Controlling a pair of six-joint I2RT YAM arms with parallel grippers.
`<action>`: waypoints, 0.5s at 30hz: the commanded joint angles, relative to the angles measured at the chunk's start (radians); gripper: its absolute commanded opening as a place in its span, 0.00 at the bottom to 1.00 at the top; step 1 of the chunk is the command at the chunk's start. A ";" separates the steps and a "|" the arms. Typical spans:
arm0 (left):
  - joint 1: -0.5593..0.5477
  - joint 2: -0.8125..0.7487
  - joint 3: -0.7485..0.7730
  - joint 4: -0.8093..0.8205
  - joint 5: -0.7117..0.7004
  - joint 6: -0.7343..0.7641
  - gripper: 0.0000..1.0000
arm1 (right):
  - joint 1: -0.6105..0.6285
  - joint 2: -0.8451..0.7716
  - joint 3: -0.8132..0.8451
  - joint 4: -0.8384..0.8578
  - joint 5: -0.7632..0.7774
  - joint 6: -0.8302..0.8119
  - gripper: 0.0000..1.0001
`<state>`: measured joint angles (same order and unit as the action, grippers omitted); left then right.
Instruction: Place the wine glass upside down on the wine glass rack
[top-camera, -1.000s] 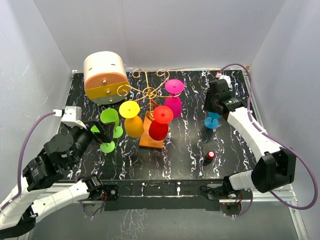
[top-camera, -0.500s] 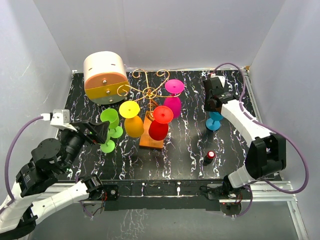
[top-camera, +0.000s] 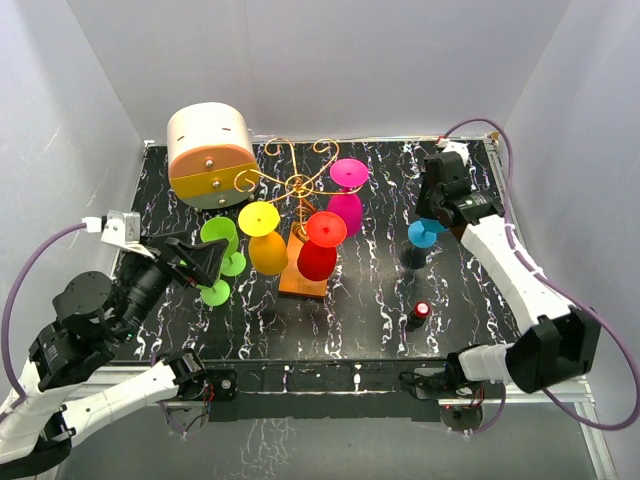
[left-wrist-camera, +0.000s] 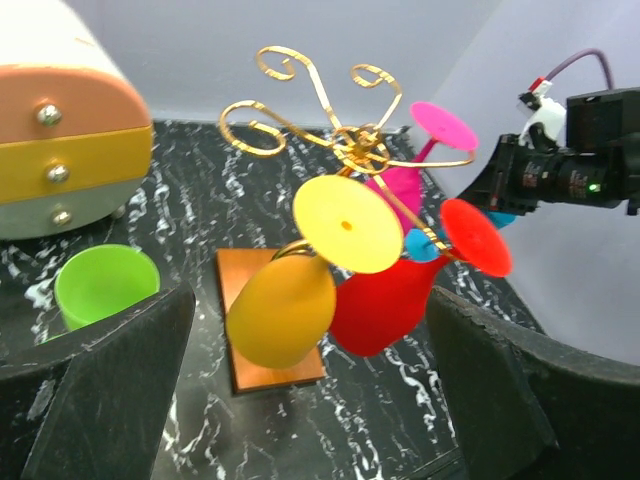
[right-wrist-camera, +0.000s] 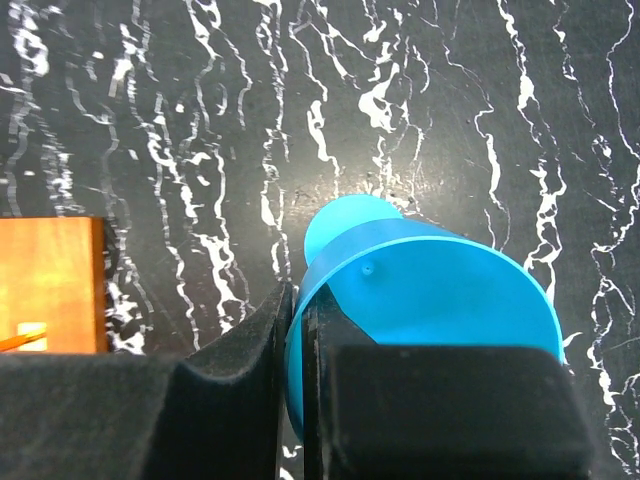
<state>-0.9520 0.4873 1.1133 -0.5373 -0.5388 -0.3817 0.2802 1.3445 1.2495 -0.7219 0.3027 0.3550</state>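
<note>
Blue wine glass (top-camera: 424, 233) is clamped in the right gripper (top-camera: 433, 220) jaws, right of the wine glass rack (top-camera: 298, 184). Left gripper (top-camera: 206, 262) jaws stand wide apart, empty.

The top camera looks down from behind onto the black, white-veined surface (top-camera: 370, 290). The left wrist camera looks low across it at the nearby gold wire rack on an orange rectangular base (left-wrist-camera: 345, 140). The right wrist camera faces straight down, close over a blue plastic wine glass (right-wrist-camera: 430, 290). All three share that base.
</note>
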 joint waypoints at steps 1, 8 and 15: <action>-0.003 0.013 0.054 0.108 0.120 0.036 0.99 | -0.004 -0.135 -0.004 0.100 -0.030 0.042 0.00; -0.002 0.130 0.130 0.253 0.275 0.053 0.99 | -0.004 -0.371 -0.039 0.218 0.011 0.090 0.00; -0.003 0.300 0.142 0.557 0.472 0.032 0.99 | -0.004 -0.580 -0.037 0.417 -0.034 0.101 0.00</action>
<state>-0.9524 0.7124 1.2659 -0.2237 -0.2314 -0.3489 0.2798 0.8272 1.1942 -0.4969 0.2874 0.4343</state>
